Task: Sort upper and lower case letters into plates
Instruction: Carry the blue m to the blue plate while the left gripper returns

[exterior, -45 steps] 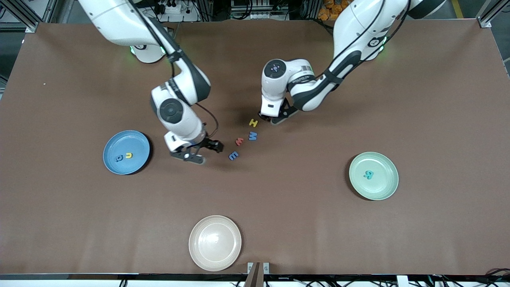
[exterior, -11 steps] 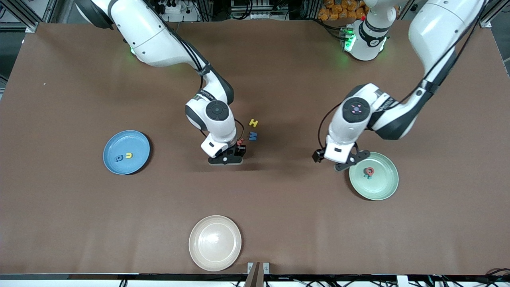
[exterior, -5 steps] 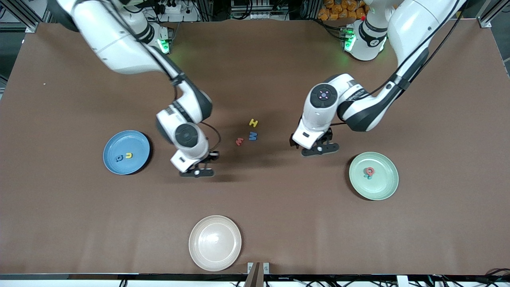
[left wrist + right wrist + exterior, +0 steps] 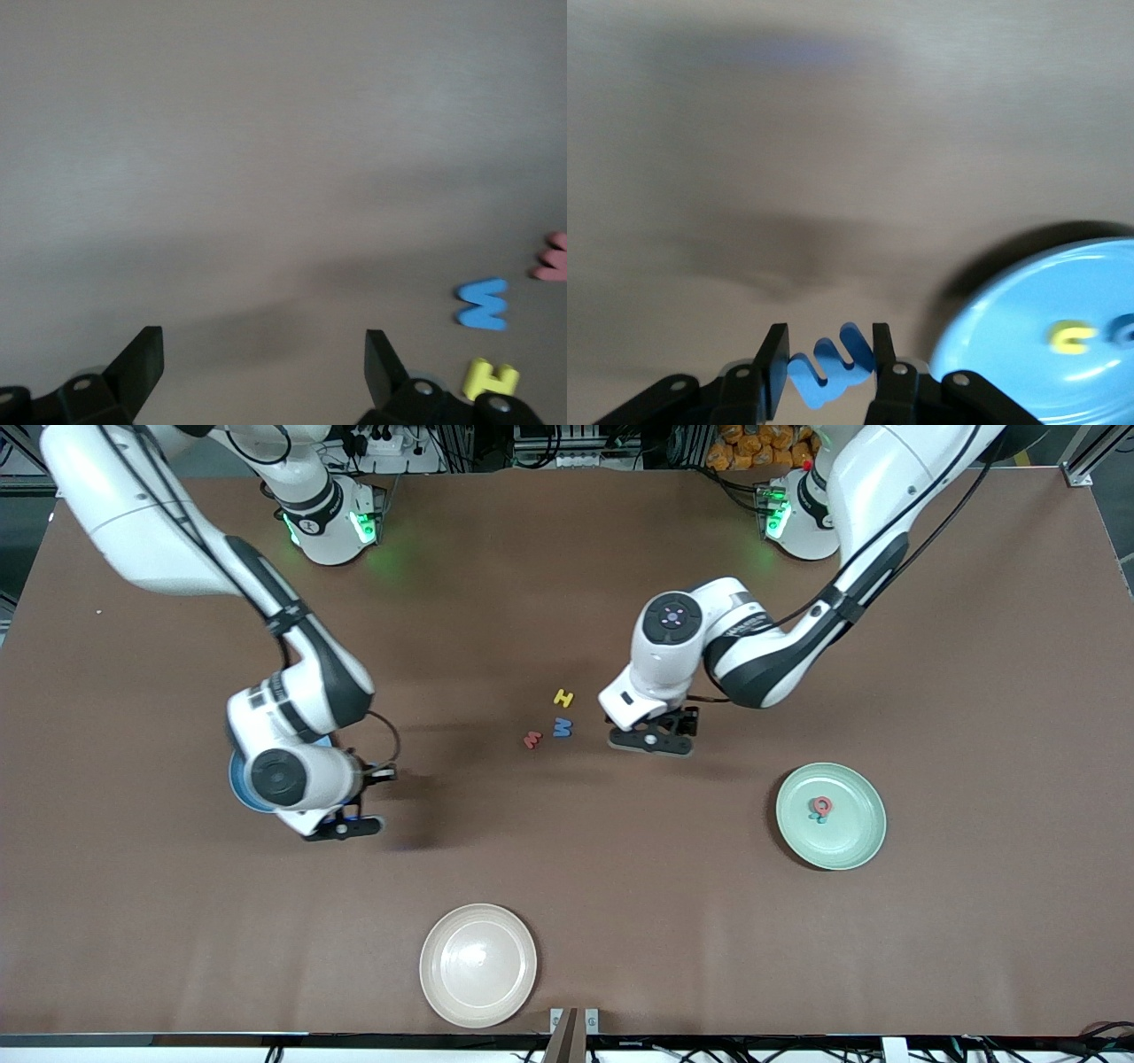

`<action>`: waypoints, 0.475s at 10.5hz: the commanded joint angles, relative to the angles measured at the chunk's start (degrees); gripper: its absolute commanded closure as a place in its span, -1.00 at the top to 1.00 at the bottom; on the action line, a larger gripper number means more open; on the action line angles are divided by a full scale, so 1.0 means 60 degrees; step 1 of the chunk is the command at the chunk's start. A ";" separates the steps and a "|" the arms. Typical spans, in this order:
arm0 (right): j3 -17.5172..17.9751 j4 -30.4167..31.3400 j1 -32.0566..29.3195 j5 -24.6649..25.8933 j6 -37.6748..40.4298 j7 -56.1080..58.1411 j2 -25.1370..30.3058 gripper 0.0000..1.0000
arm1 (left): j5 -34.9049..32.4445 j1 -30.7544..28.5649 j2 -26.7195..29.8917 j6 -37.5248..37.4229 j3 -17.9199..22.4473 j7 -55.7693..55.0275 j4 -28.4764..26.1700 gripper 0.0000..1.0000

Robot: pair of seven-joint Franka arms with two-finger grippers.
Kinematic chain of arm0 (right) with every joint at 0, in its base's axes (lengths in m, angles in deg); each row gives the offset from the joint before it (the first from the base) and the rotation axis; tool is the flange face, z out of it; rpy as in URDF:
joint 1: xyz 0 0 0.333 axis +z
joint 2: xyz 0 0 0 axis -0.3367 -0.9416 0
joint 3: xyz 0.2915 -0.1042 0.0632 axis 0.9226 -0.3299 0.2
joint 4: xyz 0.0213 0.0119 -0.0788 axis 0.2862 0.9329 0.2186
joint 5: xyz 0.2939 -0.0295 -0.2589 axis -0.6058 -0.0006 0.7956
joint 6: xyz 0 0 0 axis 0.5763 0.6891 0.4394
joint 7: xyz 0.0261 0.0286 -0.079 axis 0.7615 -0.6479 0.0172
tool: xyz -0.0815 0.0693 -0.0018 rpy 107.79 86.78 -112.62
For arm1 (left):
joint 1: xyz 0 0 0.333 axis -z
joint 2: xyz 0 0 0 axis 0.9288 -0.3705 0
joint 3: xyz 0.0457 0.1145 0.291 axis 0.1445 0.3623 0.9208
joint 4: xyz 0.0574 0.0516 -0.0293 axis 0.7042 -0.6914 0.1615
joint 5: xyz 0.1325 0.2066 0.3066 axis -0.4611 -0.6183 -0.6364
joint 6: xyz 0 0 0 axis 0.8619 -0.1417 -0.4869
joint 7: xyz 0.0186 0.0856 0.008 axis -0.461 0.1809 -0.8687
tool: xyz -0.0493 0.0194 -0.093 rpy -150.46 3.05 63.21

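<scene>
Blue e (image 4: pixel 833 365): pinched between the fingers of the right hand (image 4: pixel 347 821), up in the air at about 4 o'clock from the blue plate (image 4: pixel 234 784), just over its rim edge and the counter (image 4: pixel 620 921) beside it.
Blue plate: mostly hidden under the right arm in the front view; in the right wrist view, a yellow letter (image 4: pixel 1070 336) and part of a blue one lying in it.
Loose letters: yellow H (image 4: pixel 563 697), blue M (image 4: pixel 562 727), red w (image 4: pixel 532 739), close together on the counter mid-table.
Green plate (image 4: pixel 864 846): toward the left arm's end; a red letter (image 4: pixel 822 805) on a teal one in it.
Left hand (image 4: pixel 653 740): fingers spread wide, holding nothing, well above the counter at 3 o'clock from the blue M.
Step in hand: carrying the e to the blue plate; left arm closing on the loose trio.
Next move, judged: right hand to go toward 10 o'clock over the plate's middle, then let go; left hand to centre over one letter and descend.
Cream plate (image 4: pixel 478 965): nearest the front camera, nothing in it.
</scene>
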State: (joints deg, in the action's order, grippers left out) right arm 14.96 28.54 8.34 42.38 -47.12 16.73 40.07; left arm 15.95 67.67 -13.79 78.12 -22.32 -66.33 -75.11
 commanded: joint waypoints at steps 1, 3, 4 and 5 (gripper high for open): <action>0.0177 0.0325 -0.0877 0.0074 0.0086 0.1331 0.0247 -0.48 | 0.0079 0.0579 -0.0628 -0.0139 0.0135 0.0242 0.0903 0.86; 0.0192 0.0442 -0.1054 0.0599 0.0086 0.2121 0.0247 -0.47 | 0.0239 0.1222 -0.0658 -0.0139 0.0645 0.0154 0.1095 0.79; 0.0192 0.0486 -0.1185 0.0733 0.0100 0.3156 0.0305 -0.47 | 0.0255 0.1371 -0.0644 -0.0139 0.0866 0.0139 0.1197 0.78; 0.0206 0.0675 -0.1433 0.0763 0.0057 0.3601 0.0407 -0.39 | 0.0255 0.1387 -0.0644 -0.0139 0.0868 0.0139 0.1213 0.77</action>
State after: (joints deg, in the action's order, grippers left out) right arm 14.95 29.61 2.27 45.22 -46.72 33.68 40.24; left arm 15.95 74.59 -17.35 78.12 -18.32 -66.31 -69.77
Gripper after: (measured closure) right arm 0.573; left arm 0.110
